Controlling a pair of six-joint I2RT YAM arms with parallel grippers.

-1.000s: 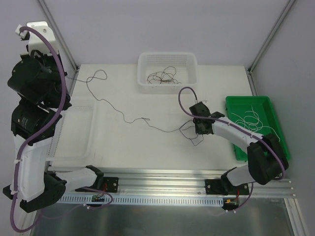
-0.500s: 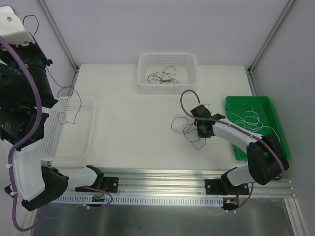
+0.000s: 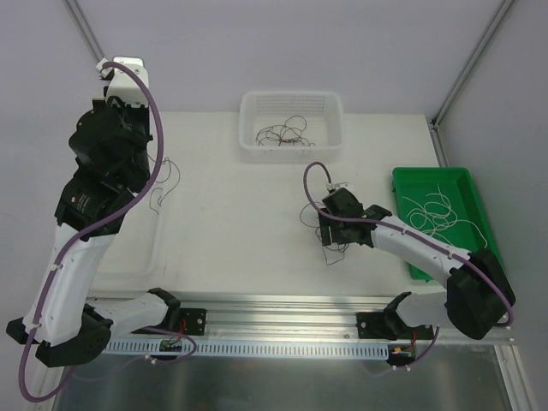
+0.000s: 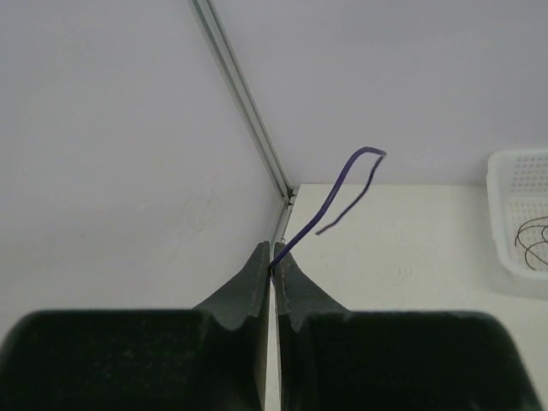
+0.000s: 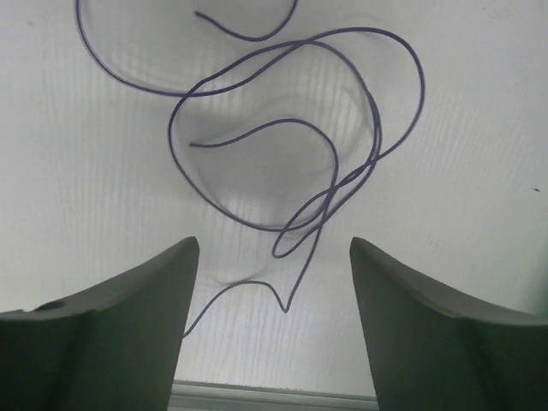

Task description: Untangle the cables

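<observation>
1. At the far left, my left gripper (image 4: 272, 257) is raised off the table (image 3: 240, 214) near the corner post (image 4: 244, 94). It is clenched on one purple cable (image 4: 338, 193), whose free end loops up past the fingertips.
2. Under that arm lies one shallow white tray (image 3: 158, 248) at the table's left edge, partly hidden by the arm.
3. At back centre stands one white basket (image 3: 291, 96) holding a dark tangle (image 3: 282, 133); I cannot count its strands.
4. Between tray and right arm the table is bare, the widest room I have.
5. My right gripper (image 5: 274, 248) sits low over the table, jaws released and holding nothing. A purple curl (image 5: 282, 128) lies flat just ahead of and between the fingers. I cannot tell if it is one wire or two.
6. At the right edge sits one green tray (image 3: 401, 224) with several white cables (image 3: 437, 205), close beside the right arm.
</observation>
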